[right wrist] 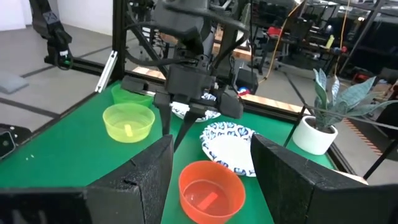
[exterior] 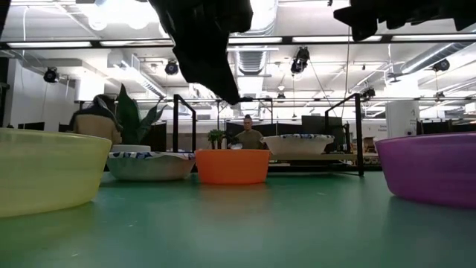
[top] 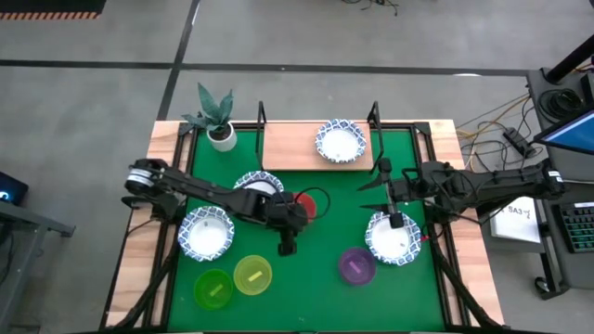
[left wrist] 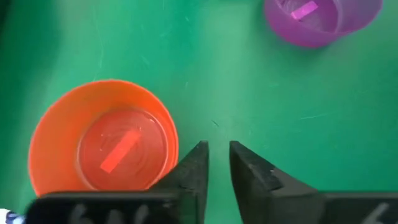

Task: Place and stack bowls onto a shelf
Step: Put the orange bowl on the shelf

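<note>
My left gripper [top: 288,245] [left wrist: 219,148] hangs above the green table, fingers pointing down with a narrow gap, holding nothing. The red bowl [left wrist: 102,143] [top: 312,202] stands on the table just beside it. My right gripper [top: 371,186] [right wrist: 211,144] is half open and empty, level, pointing toward the table's left, the red bowl [right wrist: 210,190] ahead of it. One blue-rimmed white bowl [top: 341,141] sits on the wooden shelf [top: 288,147]. Other white bowls [top: 393,239] stand at the left [top: 206,232], under my left arm [top: 256,182] and under my right arm.
Yellow [top: 252,275], lime green [top: 213,289] and purple [top: 356,266] bowls stand near the table's near edge. A potted plant [top: 217,121] stands left of the shelf. Black uprights [exterior: 358,134] rise at the shelf's ends. A person [exterior: 248,134] sits beyond the table.
</note>
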Available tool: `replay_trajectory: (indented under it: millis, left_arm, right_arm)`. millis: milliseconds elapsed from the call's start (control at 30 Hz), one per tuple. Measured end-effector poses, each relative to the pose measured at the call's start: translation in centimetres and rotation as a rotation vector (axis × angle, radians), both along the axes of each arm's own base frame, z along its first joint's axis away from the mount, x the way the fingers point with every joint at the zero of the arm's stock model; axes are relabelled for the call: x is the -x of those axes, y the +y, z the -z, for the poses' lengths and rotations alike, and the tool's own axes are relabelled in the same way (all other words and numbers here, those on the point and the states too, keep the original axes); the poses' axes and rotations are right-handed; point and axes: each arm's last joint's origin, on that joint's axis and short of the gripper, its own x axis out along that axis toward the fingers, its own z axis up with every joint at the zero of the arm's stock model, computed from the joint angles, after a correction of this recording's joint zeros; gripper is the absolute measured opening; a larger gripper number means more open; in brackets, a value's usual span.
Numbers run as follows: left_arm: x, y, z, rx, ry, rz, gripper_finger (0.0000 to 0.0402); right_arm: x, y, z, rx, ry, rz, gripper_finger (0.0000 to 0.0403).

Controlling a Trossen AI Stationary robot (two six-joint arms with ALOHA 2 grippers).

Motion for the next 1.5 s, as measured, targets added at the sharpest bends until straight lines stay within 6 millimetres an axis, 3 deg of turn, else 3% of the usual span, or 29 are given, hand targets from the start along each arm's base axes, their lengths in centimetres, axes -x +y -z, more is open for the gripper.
replay_trajectory:
  millis: [267,433,733,1000,1133,1333,1500]
  left_arm:
    - [-0.5,0.1,2.2,-0.079,0.063,-0.050,0.0160]
    - [-1.0,0.4,3.7,-0.105,0.101,-0.041,0.0183]
    - [-1.7,0.4,6.5,-0.121,0.167,-0.039,0.0147]
    - [-1.9,0.4,7.0,-0.111,0.167,-0.056,0.0051]
    - [-2.3,0.3,6.0,-0.122,0.174,-0.033,0.0006]
    - [-3.5,0.0,2.0,-0.196,0.174,0.103,0.0002]
    - [-4.8,1.1,-1.7,-0.279,0.121,0.224,0.0001]
  right_arm:
    - [0.0,0.0,0.0,0.022,-0.004,0.000,0.0205]
    - [0.0,0.0,0.0,0.028,-0.005,0.000,0.0205]
    - [0.0,0.0,0.0,0.045,-0.008,-0.001,0.0205]
    - [0.0,0.0,0.0,0.063,-0.012,-0.001,0.0205]
    - [0.0,-0.1,0.0,0.074,-0.013,0.025,0.0205]
    - [0.0,-0.1,0.0,0.076,-0.012,0.038,0.0205]
    - [0.0,-0.1,0.0,0.077,-0.010,0.043,0.0205]
